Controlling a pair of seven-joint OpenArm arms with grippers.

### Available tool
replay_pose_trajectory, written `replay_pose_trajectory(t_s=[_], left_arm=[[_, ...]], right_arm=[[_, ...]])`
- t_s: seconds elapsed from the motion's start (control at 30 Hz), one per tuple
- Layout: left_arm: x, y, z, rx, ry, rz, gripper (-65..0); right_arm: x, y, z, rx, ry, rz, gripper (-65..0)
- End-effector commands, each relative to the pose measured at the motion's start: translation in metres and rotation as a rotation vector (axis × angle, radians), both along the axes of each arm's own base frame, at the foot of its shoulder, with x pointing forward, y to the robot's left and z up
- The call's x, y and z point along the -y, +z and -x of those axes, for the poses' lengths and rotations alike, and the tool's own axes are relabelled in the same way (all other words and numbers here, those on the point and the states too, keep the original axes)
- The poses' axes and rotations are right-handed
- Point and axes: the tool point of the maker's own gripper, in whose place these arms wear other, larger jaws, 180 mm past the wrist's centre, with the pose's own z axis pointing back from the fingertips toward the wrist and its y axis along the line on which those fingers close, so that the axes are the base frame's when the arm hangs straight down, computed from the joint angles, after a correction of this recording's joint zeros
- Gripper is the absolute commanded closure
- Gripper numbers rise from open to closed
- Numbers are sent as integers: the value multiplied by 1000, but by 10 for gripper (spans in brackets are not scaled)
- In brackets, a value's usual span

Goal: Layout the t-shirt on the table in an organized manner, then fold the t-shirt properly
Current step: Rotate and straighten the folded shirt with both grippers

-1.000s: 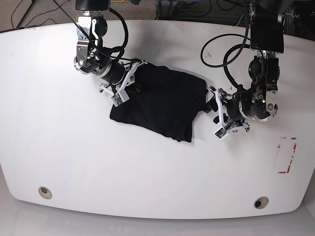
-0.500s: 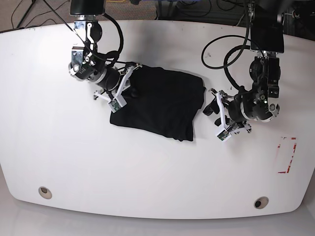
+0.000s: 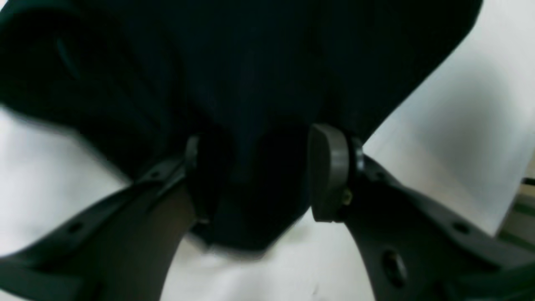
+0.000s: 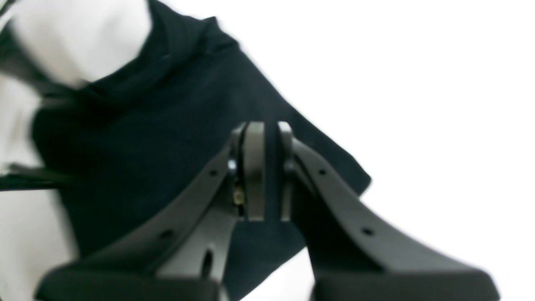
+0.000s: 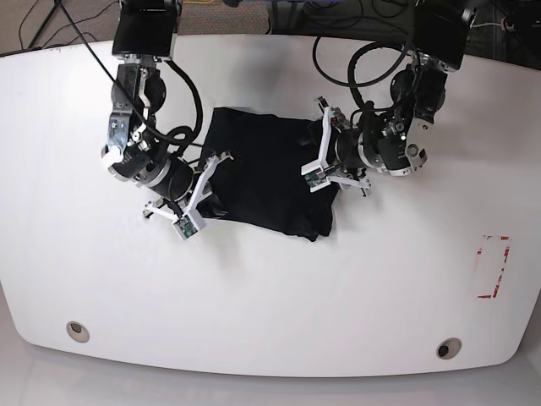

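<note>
The left arm has swung inward and the right arm has moved forward since a moment ago: the right fingers [image 4: 267,171] are pinched shut on the t-shirt [image 5: 266,173], the left fingers [image 3: 267,175] part-spread around a bunched edge. It is held up off the counter [image 5: 270,321] between the grippers, so layout looks barely begun.

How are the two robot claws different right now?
The right gripper has its fingers squeezed nearly together, pinching the t-shirt; the left gripper has its fingers spread wider, with a thick bunch of cloth between them. In the base view, the right gripper sits at the shirt's left edge, the left gripper at its right edge. Both are dark, and both are at the same black shirt above the white table.
</note>
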Motion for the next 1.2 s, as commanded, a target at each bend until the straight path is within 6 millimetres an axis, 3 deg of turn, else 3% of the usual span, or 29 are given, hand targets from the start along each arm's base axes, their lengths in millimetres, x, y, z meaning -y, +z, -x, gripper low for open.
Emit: replay_pose_trajectory(t_s=[0.0, 0.37, 0.53, 0.9, 1.17], left_arm=[[3, 6, 1, 15, -6, 24, -300], [-1, 1, 11, 0, -2, 17, -300], [-20, -7, 5, -17, 34, -14, -300], [-44, -28, -27, -55, 106, -7, -300], [-29, -24, -59, -42, 61, -20, -300]], right_arm=[[3, 9, -17, 42, -6, -35, -48], [19, -51, -27, -45, -89, -181, -48], [22, -59, -25, -47, -109, -207, -48], [29, -68, 15, -62, -100, -172, -48], [19, -67, 54, -74, -72, -154, -46]])
